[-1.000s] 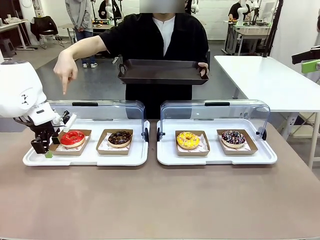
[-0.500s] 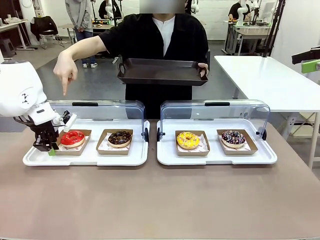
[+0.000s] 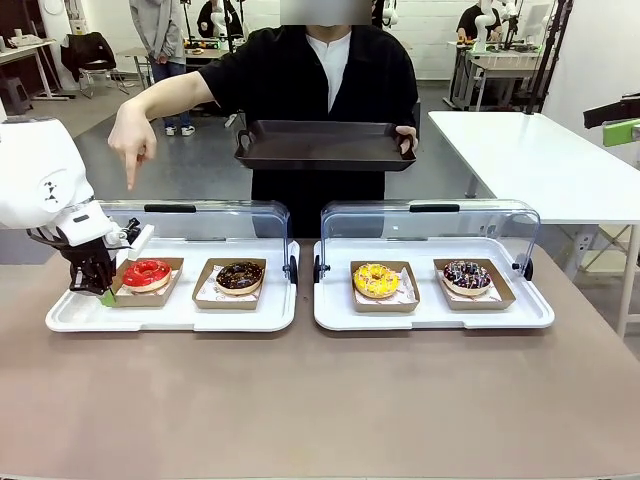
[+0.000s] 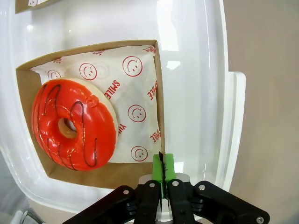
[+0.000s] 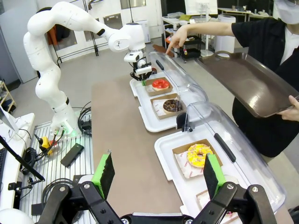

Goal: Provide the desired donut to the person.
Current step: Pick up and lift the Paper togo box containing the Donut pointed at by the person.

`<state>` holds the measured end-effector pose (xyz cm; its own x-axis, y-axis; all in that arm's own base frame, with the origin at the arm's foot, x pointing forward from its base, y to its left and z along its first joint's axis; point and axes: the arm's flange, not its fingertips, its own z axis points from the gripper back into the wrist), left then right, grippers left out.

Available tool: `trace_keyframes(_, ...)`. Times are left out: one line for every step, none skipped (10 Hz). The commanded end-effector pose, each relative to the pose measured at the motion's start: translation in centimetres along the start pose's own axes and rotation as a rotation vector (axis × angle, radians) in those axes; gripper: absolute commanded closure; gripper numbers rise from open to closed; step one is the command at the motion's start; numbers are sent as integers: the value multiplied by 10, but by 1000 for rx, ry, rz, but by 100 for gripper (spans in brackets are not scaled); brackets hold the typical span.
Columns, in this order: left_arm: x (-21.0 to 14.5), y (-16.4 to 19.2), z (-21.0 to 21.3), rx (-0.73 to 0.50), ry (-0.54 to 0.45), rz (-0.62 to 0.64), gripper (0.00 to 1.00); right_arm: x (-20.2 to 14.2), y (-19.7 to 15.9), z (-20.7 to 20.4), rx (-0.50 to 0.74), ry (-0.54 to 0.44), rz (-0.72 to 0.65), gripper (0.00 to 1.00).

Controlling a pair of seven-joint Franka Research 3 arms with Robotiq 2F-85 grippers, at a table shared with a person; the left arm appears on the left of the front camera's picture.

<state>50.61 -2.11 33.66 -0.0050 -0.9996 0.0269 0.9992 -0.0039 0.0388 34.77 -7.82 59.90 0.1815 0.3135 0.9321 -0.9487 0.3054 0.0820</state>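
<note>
Fingers (image 4: pixel 169 164) pinched on box (image 4: pixel 112 173) rim, left gripper (image 4: pixel 162 163) angled down — donut (image 4: pixel 93 126) beside.

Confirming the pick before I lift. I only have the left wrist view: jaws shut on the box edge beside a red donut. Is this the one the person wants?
Observer: Yes. In the front view the person's hand points down over the red donut, in the box your left gripper pinches.
Operator: Where does it go?
Observer: The person holds a dark tray out in the other hand.
Operator: Right arm in the way?
Observer: No. The right gripper is open, far from the red donut.
</note>
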Motion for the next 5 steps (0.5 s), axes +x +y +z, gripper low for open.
trace_keyframes(-2, -6, 14, -18, -11, -48, 100, 1, -2, -1, 6, -22, 6, 0)
trace_keyframes(1, -11, 32, -53, 9, -62, 100, 1, -2, -1, 6, -22, 6, 0)
trace_keyframes(2, -27, 58, -76, 11, -93, 100, 1, -2, -1, 6, -22, 6, 0)
trace_keyframes(3, -42, 85, -89, -3, -120, 100, 1, -2, -1, 6, -22, 6, 0)
trace_keyframes(4, -60, 112, -84, -3, -152, 100, 1, -2, -1, 6, -22, 6, 0)
